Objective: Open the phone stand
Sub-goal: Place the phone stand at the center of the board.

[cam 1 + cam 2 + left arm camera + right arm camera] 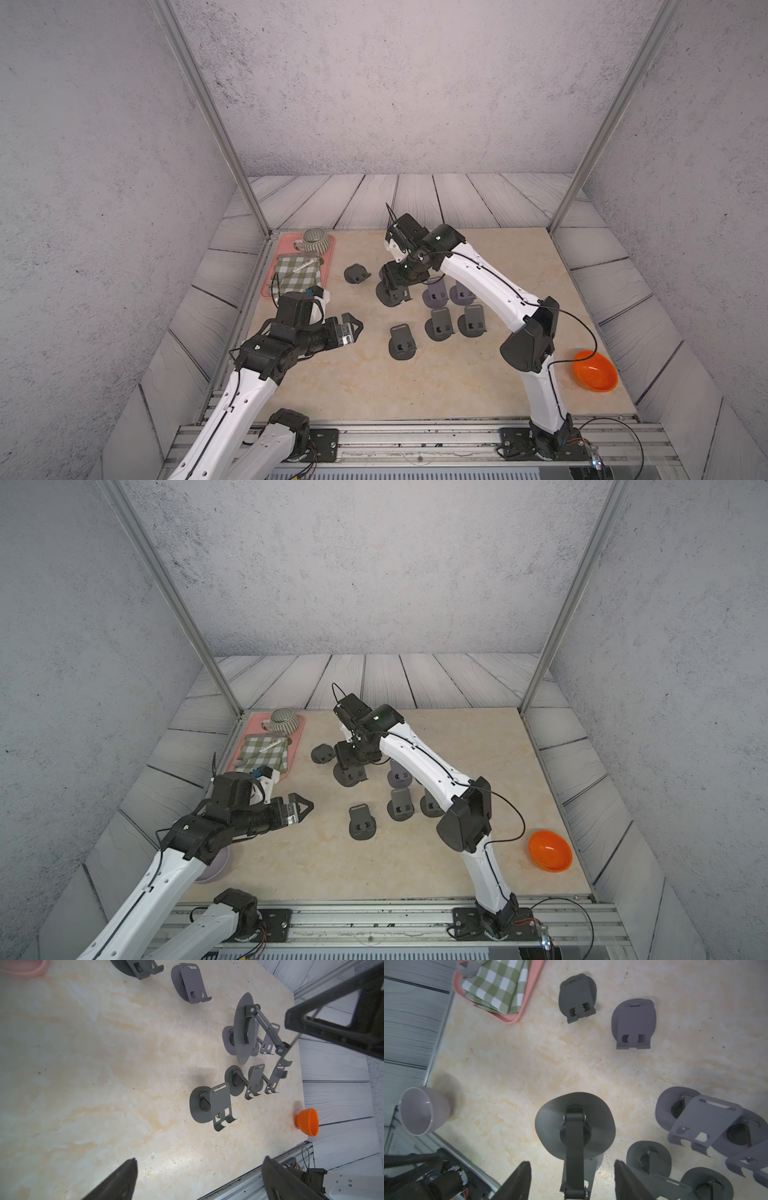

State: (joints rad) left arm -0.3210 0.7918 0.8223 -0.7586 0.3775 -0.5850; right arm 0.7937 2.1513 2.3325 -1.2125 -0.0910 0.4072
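Phone stand (574, 1132) held above desk (353, 374) by right pincer, mid-far area, round base in air, hinged arm raised. Stand's arm ran up between fingers of right pincer (572, 1162). Fingers apart, gap visible each side, clamped on stand's phone plate. Right arm stretched forward over other stands (440, 324), wrist bent down, pincer pointing down at desk. Left pincer (354, 328) spread wide, holding nothing, level above desk near pink tray (331, 255), well apart from phone stand. Left arm low, forearm angled toward desk centre.
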